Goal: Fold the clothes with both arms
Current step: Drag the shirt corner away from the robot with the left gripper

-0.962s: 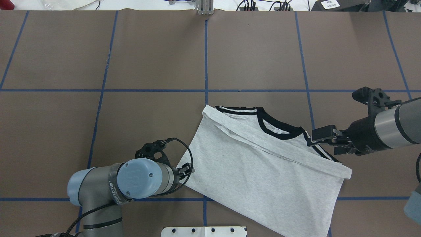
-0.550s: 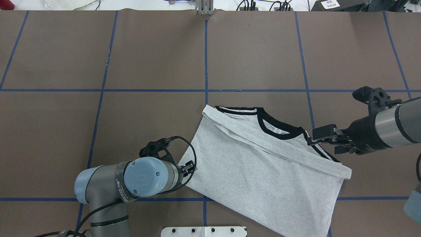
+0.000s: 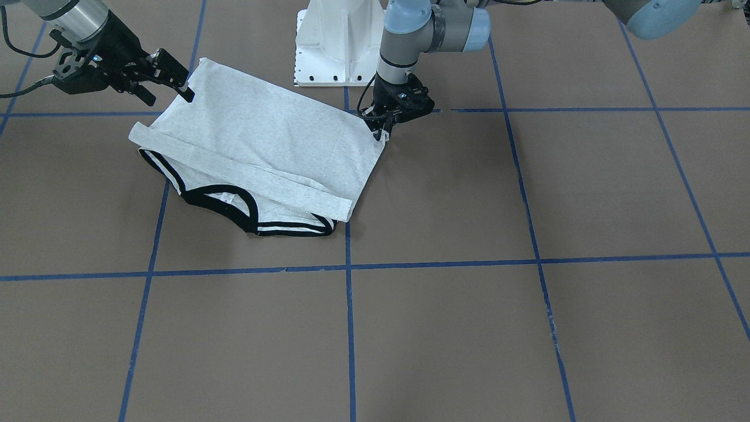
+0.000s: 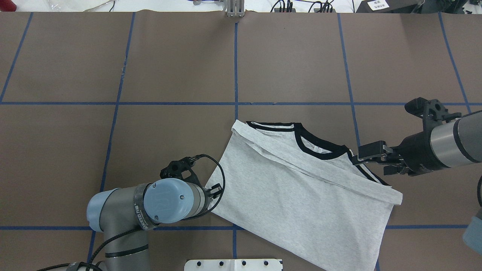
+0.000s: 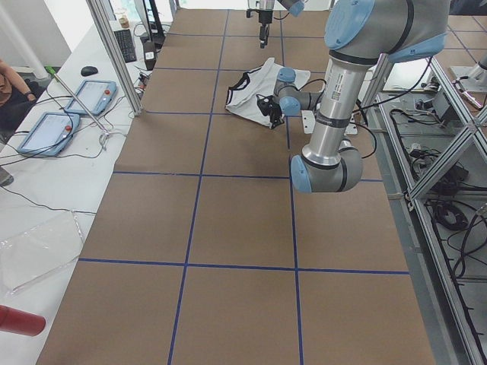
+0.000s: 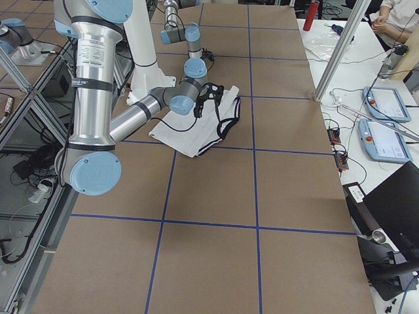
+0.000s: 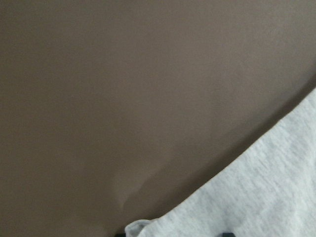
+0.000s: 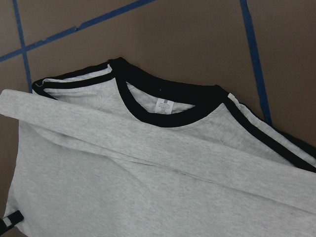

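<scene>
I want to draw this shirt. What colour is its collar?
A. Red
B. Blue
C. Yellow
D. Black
D: the collar of the grey shirt is a black band.

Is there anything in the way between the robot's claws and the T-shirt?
No, nothing visible. The left gripper is right at one corner of the T-shirt, and the right gripper is open in the air, well above its side. Only bare table lies around them.
</scene>
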Robot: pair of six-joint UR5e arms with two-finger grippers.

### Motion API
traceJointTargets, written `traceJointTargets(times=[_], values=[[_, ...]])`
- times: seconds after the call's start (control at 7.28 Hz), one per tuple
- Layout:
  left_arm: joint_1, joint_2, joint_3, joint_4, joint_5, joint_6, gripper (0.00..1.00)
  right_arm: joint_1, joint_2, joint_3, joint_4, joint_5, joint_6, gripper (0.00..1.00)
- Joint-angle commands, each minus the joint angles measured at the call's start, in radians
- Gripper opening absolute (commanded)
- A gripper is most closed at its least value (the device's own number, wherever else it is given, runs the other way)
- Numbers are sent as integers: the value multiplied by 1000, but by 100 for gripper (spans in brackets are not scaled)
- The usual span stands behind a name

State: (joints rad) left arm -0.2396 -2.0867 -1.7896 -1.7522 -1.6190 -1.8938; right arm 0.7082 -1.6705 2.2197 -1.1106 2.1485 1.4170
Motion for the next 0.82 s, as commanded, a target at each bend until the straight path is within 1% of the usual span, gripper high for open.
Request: traceJointTargets(times=[0.0,0.14,0.41,0.69], values=[[-26,-1,-14,3,-10,2,0,7,0,0,-2,1,-1,100],[-47,-6,-17,5,-12,4,0,7,0,0,-2,2,-1,100],[-128,-6,-8,8,-13,19,0,11,0,0,-2,1,-1,100],[-213,-12,48,-6,-13,82,0,14,-2,0,-2,1,0,100]])
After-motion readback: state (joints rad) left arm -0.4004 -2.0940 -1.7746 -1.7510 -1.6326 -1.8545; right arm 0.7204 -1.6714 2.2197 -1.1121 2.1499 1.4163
